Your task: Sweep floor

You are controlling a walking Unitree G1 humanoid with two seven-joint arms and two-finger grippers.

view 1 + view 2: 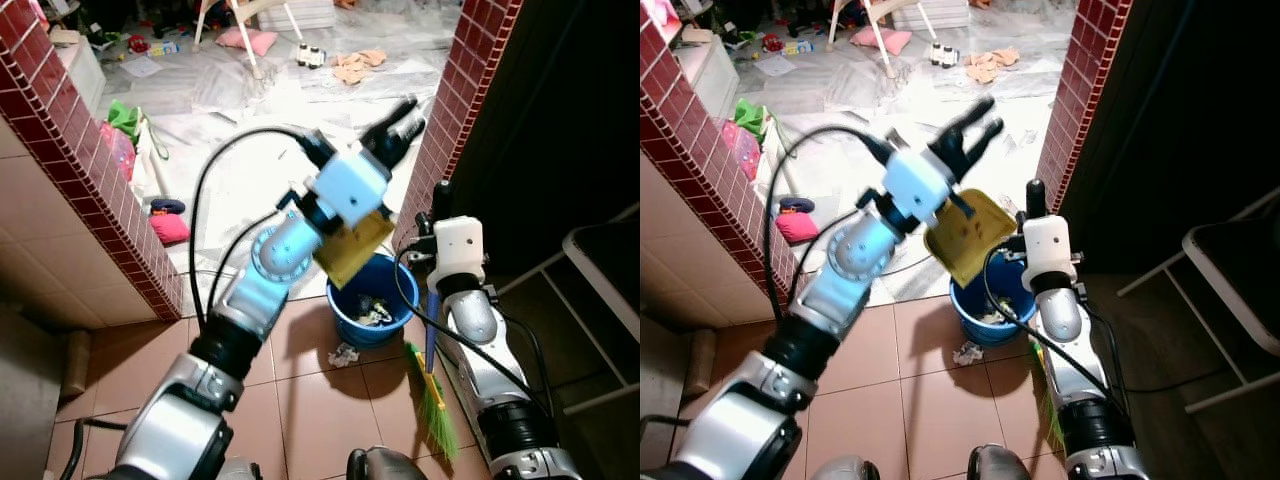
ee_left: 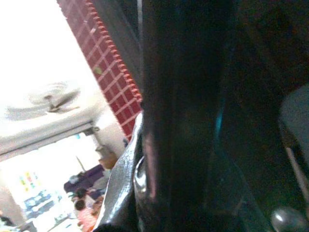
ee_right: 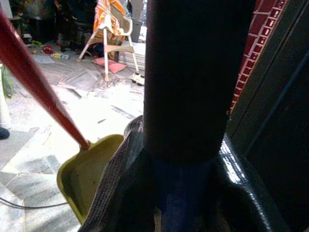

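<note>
The left gripper (image 1: 975, 128) grasps the yellow dustpan (image 1: 970, 240), tipped over the blue bucket (image 1: 370, 305) that already holds rubbish, the right gripper (image 1: 440, 195) is clenched on the broom (image 1: 432, 395), and one crumpled scrap (image 1: 343, 354) is left on the floor

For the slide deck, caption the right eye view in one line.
Left gripper tips a yellow dustpan over the blue bucket; right gripper holds the broom.
</note>
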